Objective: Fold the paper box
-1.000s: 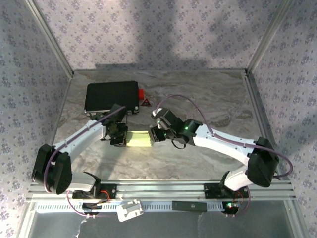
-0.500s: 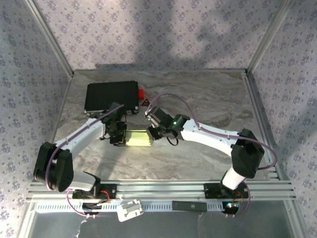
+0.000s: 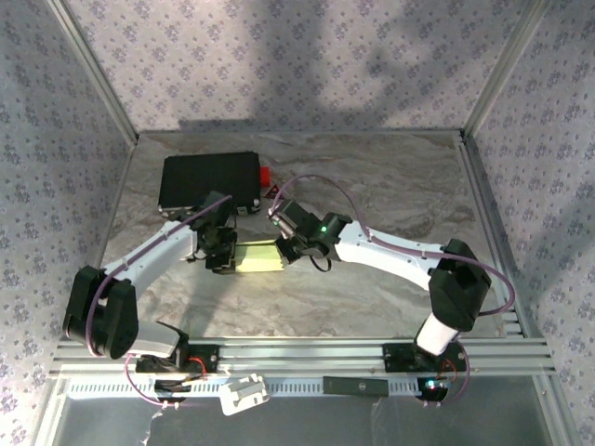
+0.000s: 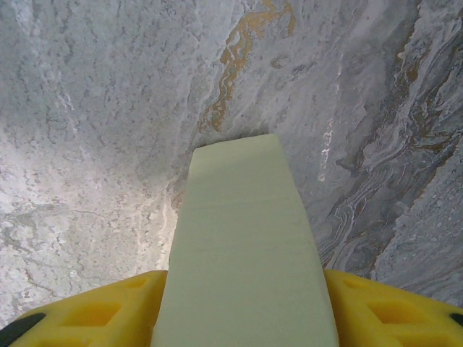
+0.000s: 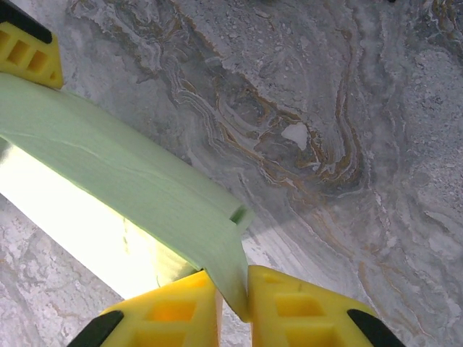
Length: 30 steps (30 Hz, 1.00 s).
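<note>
Two pincers: both of mine are on the paper box (image 3: 260, 256), one at each end.
Left pincer (image 3: 223, 258): jaws roughly halfway apart, with the near end of the box wedged between them. It touches both yellow fingers (image 4: 94, 314), so I'd call that a grip.
Right pincer (image 3: 286, 249): nearly closed, about to pinch a thin flap (image 5: 230, 269) at the box's other end between its yellow fingers (image 5: 304, 311).
Paper box: pale yellow-green cardboard, a long flat shape. It runs straight out ahead of my left fingertips across to the right pincer. Seen from the right wrist, it stretches away up and to the left.
Flap detail: there's a little notch in the edge just ahead of my right fingertips.
Table (image 3: 390, 186): grey marble look with brownish veins, right under the box.
Black case (image 3: 209, 179): lies farther out beyond my left pincer, apart from the box.
Red thing (image 3: 265, 176): small, just beside the case's right edge; can't tell what it is.
</note>
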Each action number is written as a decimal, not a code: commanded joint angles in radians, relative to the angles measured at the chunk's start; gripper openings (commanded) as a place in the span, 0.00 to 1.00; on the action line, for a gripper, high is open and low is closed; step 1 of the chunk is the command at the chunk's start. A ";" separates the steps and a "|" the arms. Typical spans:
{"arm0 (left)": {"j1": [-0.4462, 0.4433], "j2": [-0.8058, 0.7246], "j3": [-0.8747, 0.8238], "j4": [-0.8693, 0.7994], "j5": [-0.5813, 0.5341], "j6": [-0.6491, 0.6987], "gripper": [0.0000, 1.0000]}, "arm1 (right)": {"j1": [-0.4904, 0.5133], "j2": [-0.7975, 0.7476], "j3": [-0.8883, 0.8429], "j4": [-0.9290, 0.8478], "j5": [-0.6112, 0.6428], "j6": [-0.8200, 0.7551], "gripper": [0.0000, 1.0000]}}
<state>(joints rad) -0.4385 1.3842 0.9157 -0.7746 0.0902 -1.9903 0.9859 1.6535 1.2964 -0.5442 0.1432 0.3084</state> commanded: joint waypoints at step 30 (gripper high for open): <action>0.004 0.032 0.030 -0.197 -0.011 -0.091 0.49 | 0.061 0.062 0.127 -0.144 0.112 0.094 0.11</action>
<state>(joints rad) -0.4385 1.4002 0.9287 -0.7753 0.0963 -1.9877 1.0370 1.6981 1.3861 -0.6449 0.2260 0.3740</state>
